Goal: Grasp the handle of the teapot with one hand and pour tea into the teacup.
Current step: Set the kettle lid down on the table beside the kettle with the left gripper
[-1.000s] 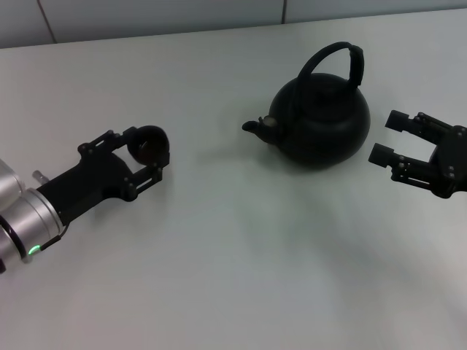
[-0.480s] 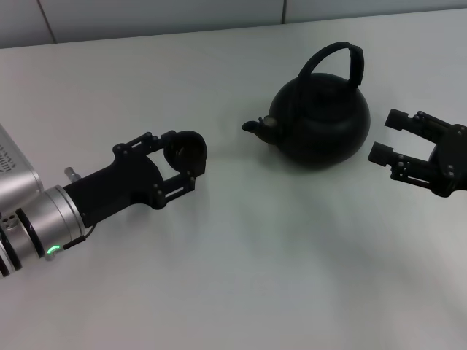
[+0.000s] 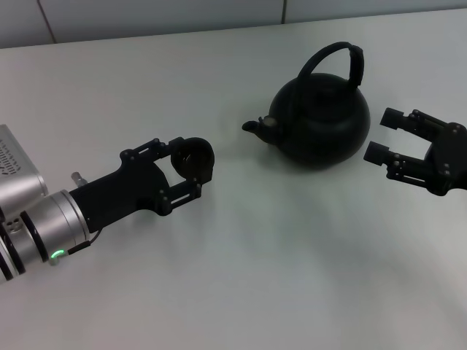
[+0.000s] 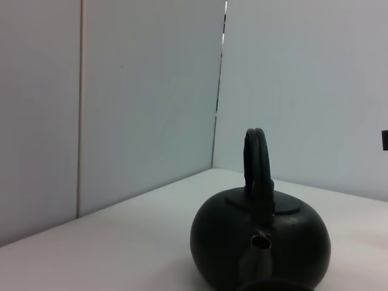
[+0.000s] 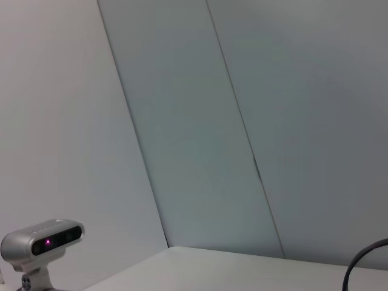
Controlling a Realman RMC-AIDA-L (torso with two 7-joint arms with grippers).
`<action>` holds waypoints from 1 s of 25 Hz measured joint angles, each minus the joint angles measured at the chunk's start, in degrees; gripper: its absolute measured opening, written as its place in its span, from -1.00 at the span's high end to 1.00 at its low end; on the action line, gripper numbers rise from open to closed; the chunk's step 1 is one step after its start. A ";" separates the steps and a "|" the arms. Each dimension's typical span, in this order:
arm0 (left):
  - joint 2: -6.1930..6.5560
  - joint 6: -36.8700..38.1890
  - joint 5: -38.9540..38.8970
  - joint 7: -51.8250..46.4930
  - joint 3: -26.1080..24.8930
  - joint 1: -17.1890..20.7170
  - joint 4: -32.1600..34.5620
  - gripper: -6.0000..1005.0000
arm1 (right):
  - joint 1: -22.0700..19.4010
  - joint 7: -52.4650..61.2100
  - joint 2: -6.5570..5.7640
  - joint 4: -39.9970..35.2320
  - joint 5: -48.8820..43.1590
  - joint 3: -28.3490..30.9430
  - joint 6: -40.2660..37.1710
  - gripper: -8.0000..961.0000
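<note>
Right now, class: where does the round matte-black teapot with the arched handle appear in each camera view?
Head view: round matte-black teapot upper right of centre, spout toward the left gripper.
Left wrist view: low, right of centre, spout facing the camera.
Right wrist view: only its arched handle, at the lower right edge.
Shared landmark: arched handle.

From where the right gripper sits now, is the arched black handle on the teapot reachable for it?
Probably yes. The right gripper is open beside the round matte-black teapot, apart from it, nothing between. The arched black handle stands above the pot, at about the gripper's height. The left gripper holds the small black teacup on the spout side.

no readable text, labels, brands, numbers or signs on anything in view
</note>
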 joint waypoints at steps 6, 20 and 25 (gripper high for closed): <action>0.00 -0.12 0.14 -0.01 0.07 0.02 -0.94 -0.39 | 0.11 0.00 0.12 0.04 0.00 -0.10 -0.08 -0.72; 0.00 -0.69 0.16 0.01 1.28 0.72 -1.90 -0.40 | 0.10 0.83 0.18 0.13 -0.28 -0.27 -0.14 -0.72; 0.00 -1.12 0.16 0.31 1.31 1.03 -1.91 -0.40 | 0.00 1.29 0.23 0.13 -0.39 -0.27 -0.03 -0.72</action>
